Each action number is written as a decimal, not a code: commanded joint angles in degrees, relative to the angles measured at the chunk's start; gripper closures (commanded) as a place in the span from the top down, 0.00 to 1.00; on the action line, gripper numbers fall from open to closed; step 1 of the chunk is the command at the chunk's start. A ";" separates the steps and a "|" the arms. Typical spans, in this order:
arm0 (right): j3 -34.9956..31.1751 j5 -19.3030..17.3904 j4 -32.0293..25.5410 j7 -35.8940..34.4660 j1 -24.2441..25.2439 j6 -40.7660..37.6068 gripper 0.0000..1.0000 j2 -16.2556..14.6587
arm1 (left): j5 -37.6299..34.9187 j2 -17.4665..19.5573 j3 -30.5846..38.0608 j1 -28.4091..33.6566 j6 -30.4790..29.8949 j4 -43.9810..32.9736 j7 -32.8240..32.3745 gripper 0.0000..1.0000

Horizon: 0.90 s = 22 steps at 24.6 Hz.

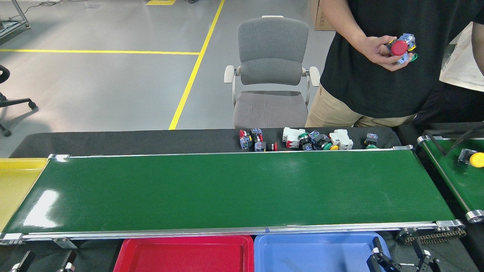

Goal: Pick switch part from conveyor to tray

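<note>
conveyor (227, 189): the wide dark-green belt spans the middle of the frame from left to right; you see nothing riding on it, so there is no switch part within reach of a pick yet

switch parts (302, 140): a loose row sits on the black cloth just beyond the belt's far rail, upper centre-right; likely a supply staged for hand feeding, since it lies off the belt

person's hand (382, 51): upper right, holding a cluster of parts with a red button (399, 48) facing you, apparently about to place them on a belt

second belt (457, 177): narrower, angled at the right edge, carrying one part with a yellow button (477, 159); it points toward the main belt's right end, so this looks like the infeed

trays: red tray (185, 251) at bottom centre, blue tray (314, 251) to its right, yellow tray (17, 181) at the left end of the belt; all show bare floors, placed along the near rail so a drop is short

right gripper (401, 258): lower right corner, resting over the blue tray's corner with its fingers spread and nothing between them

left gripper (43, 264): lower left corner, only dark finger tips show; you cannot tell how wide it stands

judgement: you are waiting for a part to arrive; both arms parked low keep the belt unobstructed
</note>
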 commanded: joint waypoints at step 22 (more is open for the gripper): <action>2.90 -0.01 -0.50 -1.57 -1.19 -0.40 0.98 1.29 | 0.19 0.17 3.19 -0.35 -0.56 -1.59 0.60 1.00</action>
